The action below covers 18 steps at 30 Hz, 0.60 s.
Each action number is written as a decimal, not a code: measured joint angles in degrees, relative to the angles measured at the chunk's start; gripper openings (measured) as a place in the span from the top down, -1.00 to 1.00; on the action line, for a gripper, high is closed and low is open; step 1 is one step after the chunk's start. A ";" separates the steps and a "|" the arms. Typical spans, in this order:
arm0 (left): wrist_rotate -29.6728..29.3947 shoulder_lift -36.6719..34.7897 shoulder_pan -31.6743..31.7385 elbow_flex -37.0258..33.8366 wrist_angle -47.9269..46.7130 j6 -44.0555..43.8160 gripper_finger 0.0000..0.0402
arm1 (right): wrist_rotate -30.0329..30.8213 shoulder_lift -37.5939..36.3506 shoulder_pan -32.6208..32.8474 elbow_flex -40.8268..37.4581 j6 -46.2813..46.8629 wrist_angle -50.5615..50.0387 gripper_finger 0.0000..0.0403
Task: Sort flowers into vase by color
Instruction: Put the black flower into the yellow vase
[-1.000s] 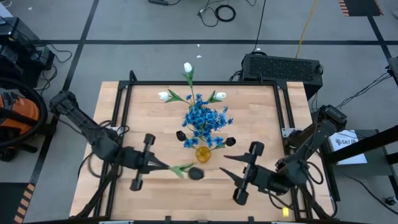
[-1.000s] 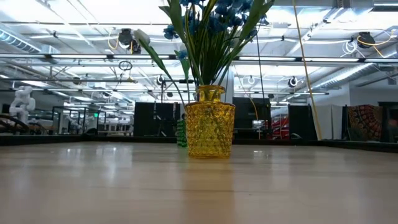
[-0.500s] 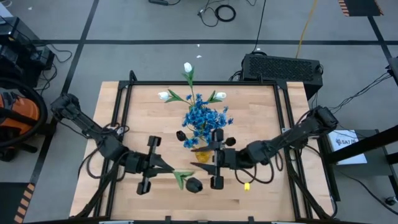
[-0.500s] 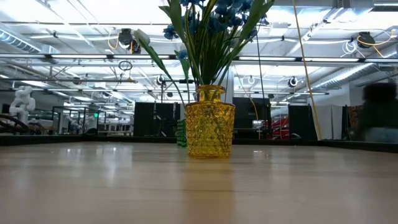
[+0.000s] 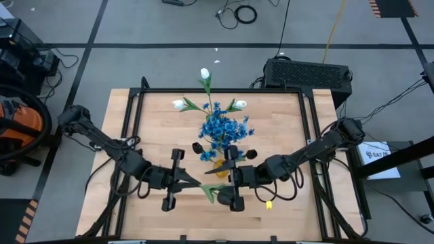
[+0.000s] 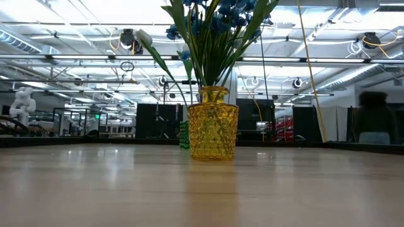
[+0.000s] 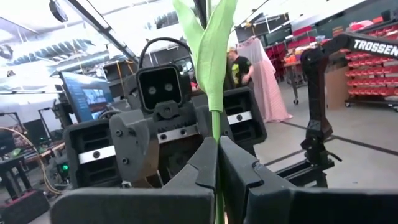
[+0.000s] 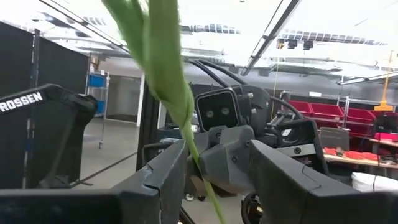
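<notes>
Pale wooden table (image 5: 285,118) with a black frame, on grey floor, seen from above; behind it in the level view, a bright workshop hall with ceiling lights and racks. At far left, an orange-and-black machine (image 5: 19,129) on the floor beside the table. Reaching in from the left edge, the left arm, its left gripper (image 5: 194,185) high over the near half of the table, fingers (image 7: 205,171) pressed together on the thin green stem of a loose flower (image 5: 215,192). From the left wrist camera, the stem clamped between the two dark fingers, with long green leaves rising beyond them and the other arm's camera housing facing back. Toward the middle, a yellow cut-glass vase (image 6: 213,124) standing upright on the table, already holding a bunch of flowers (image 5: 222,127): bright-blue clusters at the centre, three white tulip buds fanned toward the far edge, small dark buds near the vase mouth. Just in front of the vase, the dark bud of the held flower, lying close to the right gripper (image 5: 215,179). Meeting the left gripper head-on, the right gripper, fingers (image 8: 165,177) parted about halfway, set on either side of the same stem and not visibly squeezing it. Farther right, the right arm stretching back to the table's right edge. Beyond the far right corner, a black box (image 5: 306,73) on the floor.
</notes>
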 joint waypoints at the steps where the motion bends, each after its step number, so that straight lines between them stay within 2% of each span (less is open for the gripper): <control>1: 0.21 0.36 0.14 0.00 0.21 -0.06 0.96 | -0.05 0.00 -0.01 0.00 0.13 -0.01 0.18; 12: 1.18 4.97 1.25 0.00 7.34 0.06 0.96 | -0.31 -0.03 0.04 0.00 -0.23 -0.78 0.18; 18: 1.24 5.22 1.25 0.00 7.77 0.29 0.96 | -1.54 -0.09 -0.02 0.00 0.24 -1.28 0.18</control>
